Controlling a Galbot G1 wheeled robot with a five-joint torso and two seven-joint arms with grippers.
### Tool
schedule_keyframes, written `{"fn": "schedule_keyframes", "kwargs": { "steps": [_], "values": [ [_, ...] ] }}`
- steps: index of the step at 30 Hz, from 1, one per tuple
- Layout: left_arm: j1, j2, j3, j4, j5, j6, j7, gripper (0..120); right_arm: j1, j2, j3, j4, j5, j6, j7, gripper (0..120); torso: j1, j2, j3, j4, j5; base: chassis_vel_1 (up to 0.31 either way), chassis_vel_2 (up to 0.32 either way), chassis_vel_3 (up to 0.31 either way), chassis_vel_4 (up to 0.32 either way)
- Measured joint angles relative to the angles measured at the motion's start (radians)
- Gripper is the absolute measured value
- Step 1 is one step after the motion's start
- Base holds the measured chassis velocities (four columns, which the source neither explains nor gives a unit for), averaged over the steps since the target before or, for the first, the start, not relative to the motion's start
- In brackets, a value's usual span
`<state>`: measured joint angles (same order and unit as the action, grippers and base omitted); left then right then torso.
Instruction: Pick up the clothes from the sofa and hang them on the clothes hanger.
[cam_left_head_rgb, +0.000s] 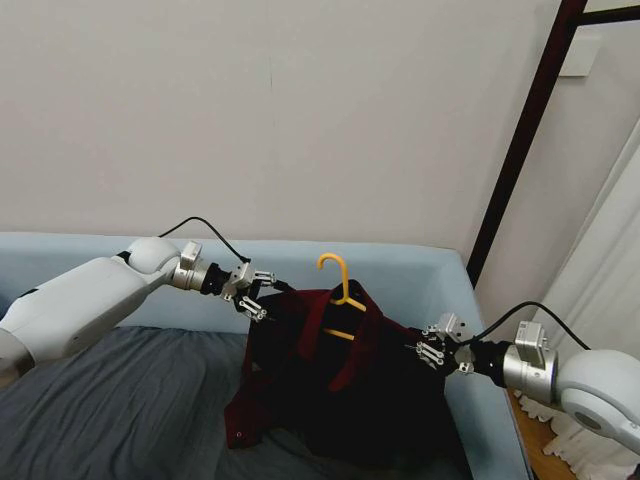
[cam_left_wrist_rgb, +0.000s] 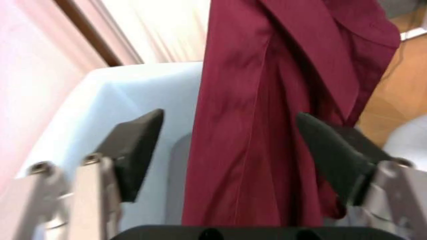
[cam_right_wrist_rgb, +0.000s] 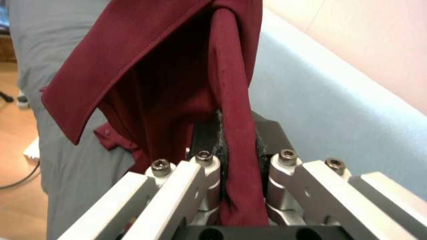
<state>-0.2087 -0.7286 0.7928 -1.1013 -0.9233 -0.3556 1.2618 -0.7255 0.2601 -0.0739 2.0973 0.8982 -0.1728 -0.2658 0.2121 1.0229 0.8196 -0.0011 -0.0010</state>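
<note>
Left arm (cam_left_head_rgb: 80, 300) reaches in from the left, stretched forward and inward, wrist about level. Left gripper (cam_left_head_rgb: 252, 293) points toward centre, fingers (cam_left_wrist_rgb: 133, 142) spread wide, nothing pinched between them. Right arm (cam_left_head_rgb: 590, 385) comes in low from the right, forearm pointing left. Right gripper (cam_left_head_rgb: 432, 350) sits lower than the left one and well apart from it, pads (cam_right_wrist_rgb: 203, 137) squeezed tight on a fold of shirt (cam_right_wrist_rgb: 233, 125).
</note>
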Motion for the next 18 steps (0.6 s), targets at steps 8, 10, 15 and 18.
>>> {"fn": "schedule_keyframes", "kwargs": {
  "steps": [8,10,15,18],
  "values": [
    [0.045,0.035,-0.09,-0.011,-0.018,-0.003,-0.015,98,-0.035,0.01,0.037,0.002,0.019,0.024,0.025,7,0.0,0.0,0.0,-0.0004,0.0002,0.0,0.0,0.0,0.0],
    [0.147,0.109,-0.211,-0.047,-0.023,-0.003,-0.032,100,-0.055,0.023,0.054,0.001,0.023,0.046,0.033,7,0.0,0.0,0.0,0.0,0.0001,0.0,0.0,0.0,0.0],
    [0.318,0.205,-0.363,-0.089,-0.023,-0.018,-0.075,100,-0.064,0.057,0.062,-0.017,0.016,0.068,0.033,7,0.0,0.0,0.0,0.0001,0.0001,0.0,0.0,0.0,0.0],
    [0.456,0.253,-0.482,-0.108,-0.022,-0.035,-0.138,100,-0.058,0.078,0.058,-0.023,0.016,0.07,0.032,7,0.0,0.0,0.0,0.0003,-0.0002,0.0,0.0,0.0,0.0]
  ]
}}
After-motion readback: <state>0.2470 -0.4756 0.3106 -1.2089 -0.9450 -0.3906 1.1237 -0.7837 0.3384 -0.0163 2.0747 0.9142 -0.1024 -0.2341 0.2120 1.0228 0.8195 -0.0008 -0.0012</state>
